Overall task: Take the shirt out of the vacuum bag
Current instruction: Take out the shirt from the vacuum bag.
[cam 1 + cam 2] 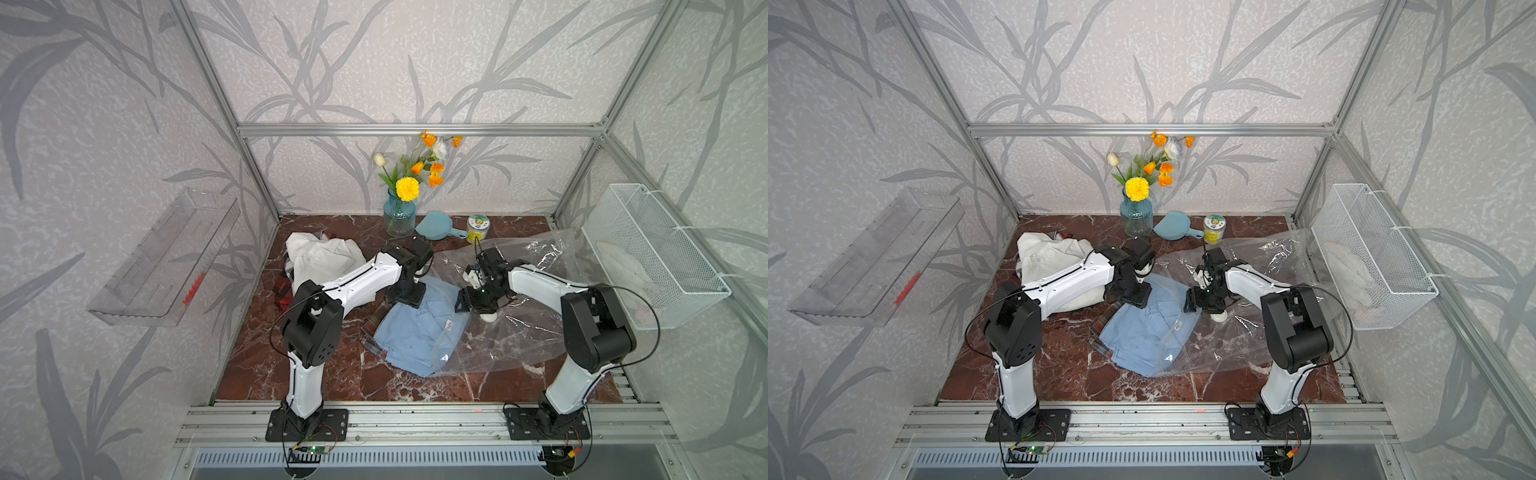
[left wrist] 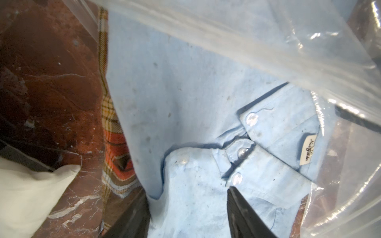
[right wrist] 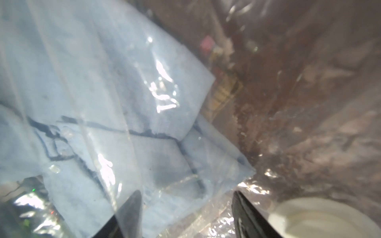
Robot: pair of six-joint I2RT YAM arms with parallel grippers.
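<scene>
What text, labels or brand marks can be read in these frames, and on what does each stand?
Cursive brand word, roughly "Noeiffaida", spelling uncertain: white neck label inside the blue shirt's collar.
Print on the small jar's lid and label: too small to read.
No other text is legible.

one light blue shirt (image 1: 411,332), one clear vacuum bag (image 1: 515,328) with one white valve disc (image 1: 489,317) — one white garment (image 1: 322,257), one plaid cloth (image 2: 115,156). one blue glass vase (image 1: 398,218) of flowers, one blue hand mirror (image 1: 436,226), one jar (image 1: 478,227). two wall bins — one clear tray (image 1: 166,262), one white wire basket (image 1: 652,253). two robot arms.
</scene>
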